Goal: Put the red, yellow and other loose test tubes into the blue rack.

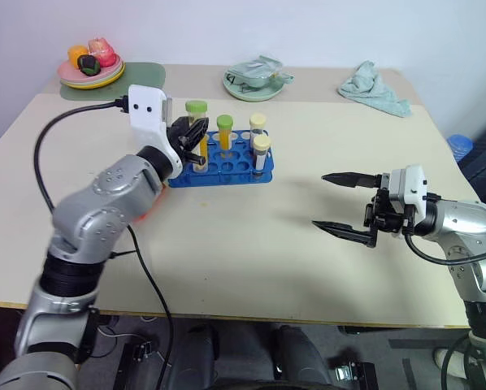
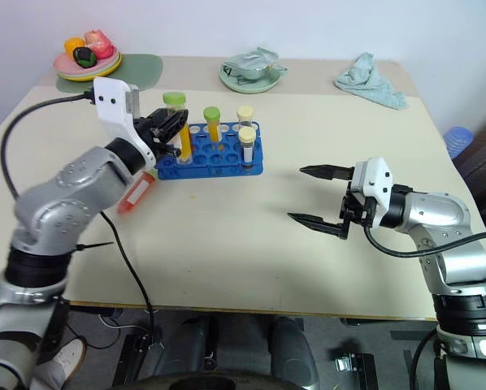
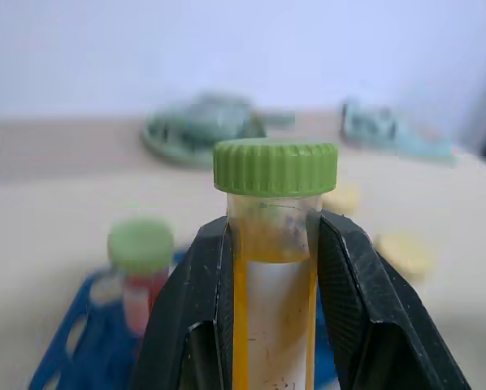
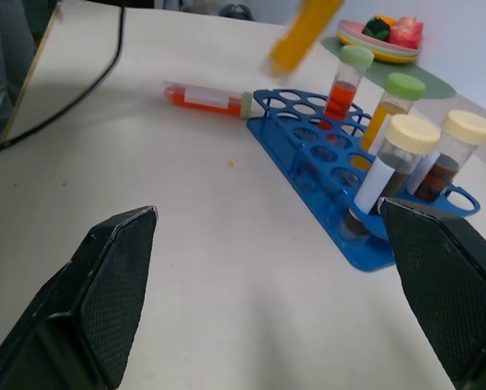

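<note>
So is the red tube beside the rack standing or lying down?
Lying down: the red tube rests flat on the table, its cap end against the blue rack.

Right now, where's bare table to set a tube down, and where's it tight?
Free: the wide stretch of table between the blue rack and the open right gripper, plus the near edge. Tight: left of the rack, where a red tube lies under the left gripper holding a yellow tube.

Left arm reached forward over table, left gripper [image 2: 171,128] raised, black fingers [image 3: 198,309] clamped on either side of yellow test tube [image 3: 273,268] below its green cap. Right arm bent at table's right side, right gripper [image 1: 339,203] level, pointing leftward, jaws spread wide, empty.
</note>
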### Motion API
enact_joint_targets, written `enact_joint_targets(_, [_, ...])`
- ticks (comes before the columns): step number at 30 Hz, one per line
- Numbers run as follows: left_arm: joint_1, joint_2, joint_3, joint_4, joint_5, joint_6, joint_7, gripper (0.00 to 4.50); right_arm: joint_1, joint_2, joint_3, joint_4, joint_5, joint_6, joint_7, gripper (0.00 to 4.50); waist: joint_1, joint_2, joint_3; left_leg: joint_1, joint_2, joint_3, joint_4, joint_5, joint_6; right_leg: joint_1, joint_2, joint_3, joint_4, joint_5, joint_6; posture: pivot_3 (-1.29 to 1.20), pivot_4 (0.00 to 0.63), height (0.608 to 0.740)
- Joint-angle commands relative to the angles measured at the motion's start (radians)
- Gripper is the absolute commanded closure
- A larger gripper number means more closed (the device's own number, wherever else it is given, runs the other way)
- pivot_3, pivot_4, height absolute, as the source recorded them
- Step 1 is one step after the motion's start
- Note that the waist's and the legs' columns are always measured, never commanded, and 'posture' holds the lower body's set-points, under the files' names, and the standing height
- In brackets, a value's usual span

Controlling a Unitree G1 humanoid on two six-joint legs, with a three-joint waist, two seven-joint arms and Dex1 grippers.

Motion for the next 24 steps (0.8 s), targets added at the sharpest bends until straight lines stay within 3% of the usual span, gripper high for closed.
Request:
enact_joint_targets(1, [0.020,-0.073,-0.060,0.075,0.228,-0.252,-0.099,3.38,-0.019,-0.016,-0.024,-0.019,0.020,0.011,-0.001,0.00,0.000,0.000,0.000,0.000,0.000,0.000,0.000,0.000,0.001,0.000,0.000,0.000,0.000,0.000,0.000,0.00,0.150,0.740])
enact_joint_targets(4, [0.016,-0.155,-0.096,0.192,0.371,-0.401,-0.135,3.38,-0.019,-0.021,-0.030,-0.024,0.020,0.020,-0.002,0.00,0.000,0.000,0.000,0.000,0.000,0.000,0.000,-0.002,0.004,0.000,0.000,0.000,0.000,0.000,0.000,0.00,0.150,0.740])
enact_joint_targets(12, [-0.035,-0.324,-0.096,0.472,0.574,-0.659,-0.176,3.38,-0.012,-0.028,-0.047,-0.044,0.024,0.036,-0.019,0.00,-0.001,0.000,0.000,0.000,0.000,0.000,0.001,-0.004,0.008,0.000,0.000,0.000,0.001,0.000,0.000,0.00,0.150,0.740])
enact_joint_targets(17, [-0.052,-0.373,-0.067,0.587,0.628,-0.736,-0.178,3.38,-0.006,-0.028,-0.054,-0.055,0.024,0.040,-0.029,0.00,-0.003,0.000,0.000,0.000,0.000,0.000,0.001,-0.005,0.009,0.000,0.000,0.000,0.001,0.000,0.000,0.00,0.150,0.740])
enact_joint_targets(24, [-0.027,-0.357,-0.030,0.688,0.688,-0.809,-0.186,3.38,0.010,-0.023,-0.062,-0.070,0.025,0.046,-0.042,0.00,-0.003,0.000,0.000,0.000,0.000,-0.001,0.001,-0.005,0.009,0.000,0.000,0.000,0.002,0.000,0.000,0.00,0.150,0.740])
